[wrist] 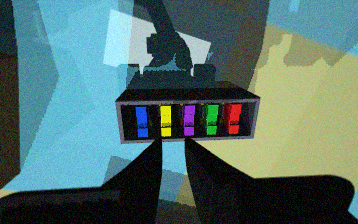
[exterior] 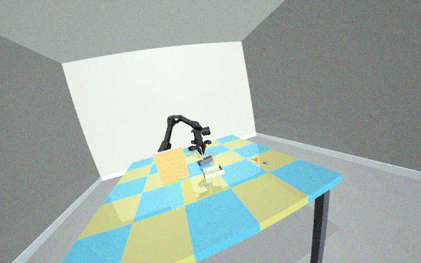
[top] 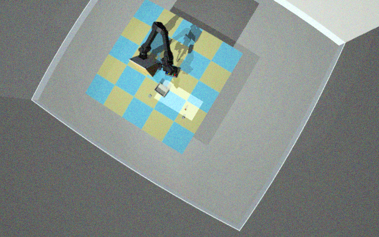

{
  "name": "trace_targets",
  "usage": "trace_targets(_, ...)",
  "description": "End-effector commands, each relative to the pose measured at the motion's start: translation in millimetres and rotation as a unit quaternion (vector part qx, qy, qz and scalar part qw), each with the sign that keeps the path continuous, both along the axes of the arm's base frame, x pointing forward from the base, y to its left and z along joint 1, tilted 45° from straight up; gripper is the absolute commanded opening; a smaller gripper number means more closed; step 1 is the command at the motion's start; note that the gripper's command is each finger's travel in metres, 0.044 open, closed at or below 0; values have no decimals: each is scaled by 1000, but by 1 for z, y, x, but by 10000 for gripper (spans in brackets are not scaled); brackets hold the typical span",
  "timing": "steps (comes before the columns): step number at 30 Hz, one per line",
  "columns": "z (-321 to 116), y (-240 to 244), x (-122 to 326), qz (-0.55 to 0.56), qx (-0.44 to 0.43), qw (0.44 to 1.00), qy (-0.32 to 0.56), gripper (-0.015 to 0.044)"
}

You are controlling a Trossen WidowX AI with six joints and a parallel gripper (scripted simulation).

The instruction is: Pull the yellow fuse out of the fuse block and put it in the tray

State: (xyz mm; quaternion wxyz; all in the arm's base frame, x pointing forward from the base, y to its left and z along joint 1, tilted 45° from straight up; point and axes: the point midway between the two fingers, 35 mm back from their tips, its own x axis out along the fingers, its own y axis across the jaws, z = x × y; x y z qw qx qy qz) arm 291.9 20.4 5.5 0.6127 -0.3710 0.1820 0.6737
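Yellow fuse (wrist: 165,121) is sitting in its slot in the fuse block (wrist: 187,97), second from the left between the blue fuse (wrist: 141,121) and the purple fuse (wrist: 189,120). Gripper (wrist: 171,150) hangs above the block with its fingers nearly closed, just a narrow gap, nothing between them. Tray (exterior: 213,171) sits just beside the block on the checkered table (exterior: 219,221).

A bare test room: grey walls, one checkered table (exterior: 219,221), one robot arm (exterior: 181,121).
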Motion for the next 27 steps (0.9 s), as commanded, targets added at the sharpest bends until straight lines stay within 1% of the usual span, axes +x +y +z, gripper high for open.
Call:
trace_targets(1,-3,3,-1,4,7,1000,0,74)
trace_targets(27,-22,20,-3,4,7,1000,0,74)
